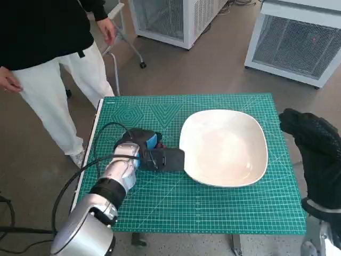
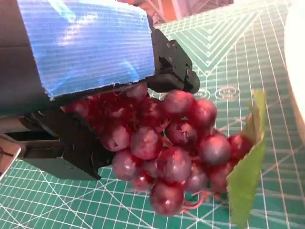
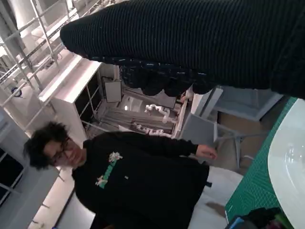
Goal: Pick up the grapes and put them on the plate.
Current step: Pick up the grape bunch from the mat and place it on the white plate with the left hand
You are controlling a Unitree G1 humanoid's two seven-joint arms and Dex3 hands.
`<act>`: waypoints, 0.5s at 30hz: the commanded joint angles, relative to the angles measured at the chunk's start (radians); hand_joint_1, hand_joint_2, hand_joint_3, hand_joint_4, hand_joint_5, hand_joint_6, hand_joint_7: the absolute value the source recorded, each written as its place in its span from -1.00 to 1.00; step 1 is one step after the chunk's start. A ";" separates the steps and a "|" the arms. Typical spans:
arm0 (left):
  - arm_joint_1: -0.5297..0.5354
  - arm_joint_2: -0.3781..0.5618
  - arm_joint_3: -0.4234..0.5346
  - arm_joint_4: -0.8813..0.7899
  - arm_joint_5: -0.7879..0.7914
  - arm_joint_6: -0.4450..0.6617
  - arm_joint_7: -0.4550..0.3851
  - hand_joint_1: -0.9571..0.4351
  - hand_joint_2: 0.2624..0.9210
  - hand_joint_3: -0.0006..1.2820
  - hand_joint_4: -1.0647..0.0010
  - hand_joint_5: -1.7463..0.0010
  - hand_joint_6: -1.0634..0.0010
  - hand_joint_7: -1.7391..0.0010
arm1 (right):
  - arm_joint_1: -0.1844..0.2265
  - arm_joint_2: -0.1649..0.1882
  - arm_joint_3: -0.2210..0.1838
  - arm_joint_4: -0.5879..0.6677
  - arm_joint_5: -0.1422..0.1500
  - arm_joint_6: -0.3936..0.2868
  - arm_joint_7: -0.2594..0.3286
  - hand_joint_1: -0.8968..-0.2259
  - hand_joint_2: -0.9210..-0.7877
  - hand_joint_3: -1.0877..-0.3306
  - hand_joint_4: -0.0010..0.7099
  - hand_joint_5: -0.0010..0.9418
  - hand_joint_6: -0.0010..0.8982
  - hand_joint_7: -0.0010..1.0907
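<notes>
The grapes [image 2: 167, 148] are gripped in the left hand [image 1: 146, 153], whose black fingers [image 2: 174, 67] are closed over the top of the bunch, as the left wrist view shows. A green leaf [image 2: 248, 167] is seen hanging at the bunch's outer side. In the head view the bunch is almost wholly hidden beneath the hand; whether it is lifted off the green mat [image 1: 160, 213] or resting on it cannot be told. The hand is placed just beside the near left edge of the white plate [image 1: 250, 165], which suggests that the bunch is being brought across to it.

The right hand [image 1: 314, 144] is held off the mat's right edge, beside the plate and apart from it; nothing is seen in it, but how its fingers lie cannot be told.

Only the plate's rim appears to be left for the bunch to clear, and the plate's middle offers open room. A person [image 1: 48, 58] is standing beyond the table's far left corner, well apart from the left hand.
</notes>
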 commanded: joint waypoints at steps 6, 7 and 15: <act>-0.029 0.077 0.052 -0.120 -0.035 -0.033 -0.011 0.49 0.77 -0.57 -0.02 -0.70 -0.32 0.18 | 0.021 -0.004 -0.003 -0.002 0.000 0.018 -0.002 -0.18 -1.00 0.02 0.01 -0.99 -1.00 0.31; -0.026 0.086 0.056 -0.141 -0.036 -0.035 -0.013 0.46 0.80 -0.63 -0.03 -0.69 -0.37 0.15 | 0.021 -0.004 -0.002 -0.003 0.000 0.019 -0.002 -0.18 -1.00 0.02 0.01 -0.99 -1.00 0.31; 0.022 0.173 0.097 -0.367 -0.048 -0.038 -0.053 0.38 0.96 -0.82 -0.06 -0.69 -0.39 0.01 | 0.017 -0.005 -0.001 -0.001 -0.003 0.023 -0.004 -0.18 -1.00 0.02 0.01 -0.99 -1.00 0.31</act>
